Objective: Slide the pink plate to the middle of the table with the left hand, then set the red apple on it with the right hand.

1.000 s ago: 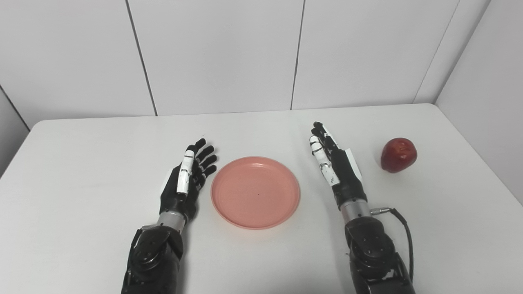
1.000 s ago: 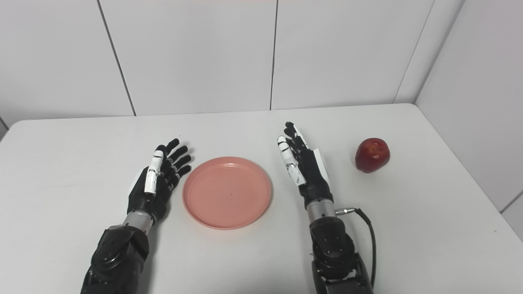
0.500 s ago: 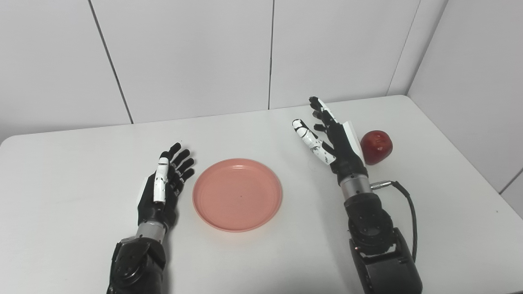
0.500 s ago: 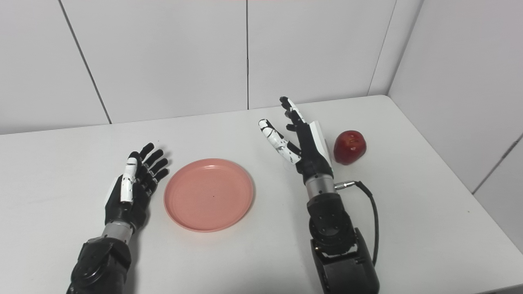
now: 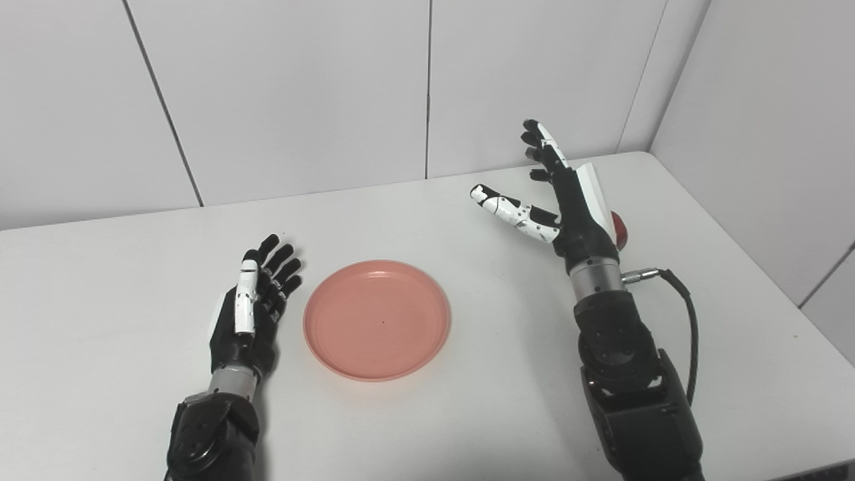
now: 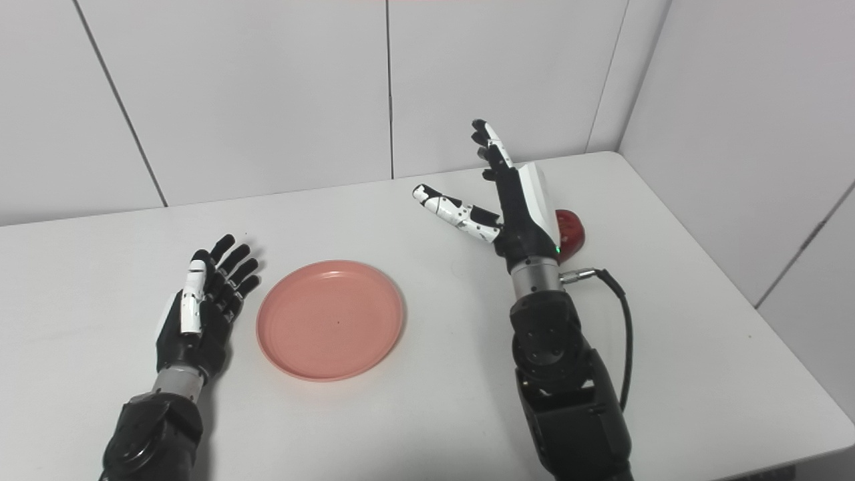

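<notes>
A: Start at the left. Your left hand (image 5: 250,314) lies low over the desk (image 5: 100,280), fingers (image 5: 277,257) apart and straight, holding nothing. It sits just beside the left rim of the pink plate (image 5: 377,319); I can't tell whether it touches that rim.

B: And the plate itself?

A: Flat on the desk, roughly in the middle, between your two arms. By my reading the slide is done, so the apple is what counts now.

B: Where is the apple from the right hand?

A: The red apple (image 6: 571,229) sits on the far right part of the desk, and your right hand (image 6: 518,207) is raised directly on its left, edge-on, with its back towards the fruit. The hand hides most of it; only a red sliver shows past the right side. So the apple lies behind the hand, not in front of the palm.

B: Fingers on that side?

A: Wide apart, pointing up and away, thumb stuck out to the left, empty. You would need to bring the palm round to the apple before closing. The right hand is far nearer than the left.
</notes>
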You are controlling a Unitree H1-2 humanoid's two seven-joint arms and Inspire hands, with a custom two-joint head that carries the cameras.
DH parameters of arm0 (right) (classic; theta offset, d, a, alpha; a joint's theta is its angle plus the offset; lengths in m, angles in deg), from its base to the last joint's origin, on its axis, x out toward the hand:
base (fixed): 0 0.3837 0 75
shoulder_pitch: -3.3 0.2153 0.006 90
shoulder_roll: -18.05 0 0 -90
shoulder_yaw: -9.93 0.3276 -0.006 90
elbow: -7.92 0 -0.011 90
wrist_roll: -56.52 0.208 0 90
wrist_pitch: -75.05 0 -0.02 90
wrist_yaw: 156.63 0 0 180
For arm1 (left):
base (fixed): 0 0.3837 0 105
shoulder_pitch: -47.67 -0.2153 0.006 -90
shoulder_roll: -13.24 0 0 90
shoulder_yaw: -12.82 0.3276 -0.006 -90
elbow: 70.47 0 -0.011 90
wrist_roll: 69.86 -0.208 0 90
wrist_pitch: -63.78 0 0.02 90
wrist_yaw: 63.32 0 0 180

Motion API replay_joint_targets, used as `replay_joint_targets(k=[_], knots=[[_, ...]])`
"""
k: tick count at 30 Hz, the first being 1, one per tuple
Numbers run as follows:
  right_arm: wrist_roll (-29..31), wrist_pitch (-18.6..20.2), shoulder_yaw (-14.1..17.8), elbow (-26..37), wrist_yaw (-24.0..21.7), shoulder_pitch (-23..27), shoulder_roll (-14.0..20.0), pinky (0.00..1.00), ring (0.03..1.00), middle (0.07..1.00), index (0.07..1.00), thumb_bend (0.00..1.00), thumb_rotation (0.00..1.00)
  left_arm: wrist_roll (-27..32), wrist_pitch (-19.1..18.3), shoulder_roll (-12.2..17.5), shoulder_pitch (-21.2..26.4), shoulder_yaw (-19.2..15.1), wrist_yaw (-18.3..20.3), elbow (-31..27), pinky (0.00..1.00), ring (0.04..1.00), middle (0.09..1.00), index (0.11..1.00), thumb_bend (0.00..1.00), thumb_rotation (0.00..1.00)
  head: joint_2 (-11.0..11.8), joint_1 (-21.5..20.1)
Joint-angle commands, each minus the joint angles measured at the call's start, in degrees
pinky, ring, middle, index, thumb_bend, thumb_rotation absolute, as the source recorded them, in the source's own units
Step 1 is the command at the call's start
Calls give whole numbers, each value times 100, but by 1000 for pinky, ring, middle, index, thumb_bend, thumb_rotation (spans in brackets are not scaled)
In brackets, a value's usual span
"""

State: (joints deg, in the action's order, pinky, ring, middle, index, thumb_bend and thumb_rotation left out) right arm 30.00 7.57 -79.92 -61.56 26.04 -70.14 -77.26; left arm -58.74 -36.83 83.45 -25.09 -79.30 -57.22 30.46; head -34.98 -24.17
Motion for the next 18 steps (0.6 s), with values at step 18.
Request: replay_joint_targets(k=[18], knots=[[-1194, 190, 467, 548, 95, 307, 615, 612, 744, 915, 942, 1000, 545, 212, -77, 63, 34, -115, 122, 229, 902, 885, 892, 883, 398, 1000, 59, -168]])
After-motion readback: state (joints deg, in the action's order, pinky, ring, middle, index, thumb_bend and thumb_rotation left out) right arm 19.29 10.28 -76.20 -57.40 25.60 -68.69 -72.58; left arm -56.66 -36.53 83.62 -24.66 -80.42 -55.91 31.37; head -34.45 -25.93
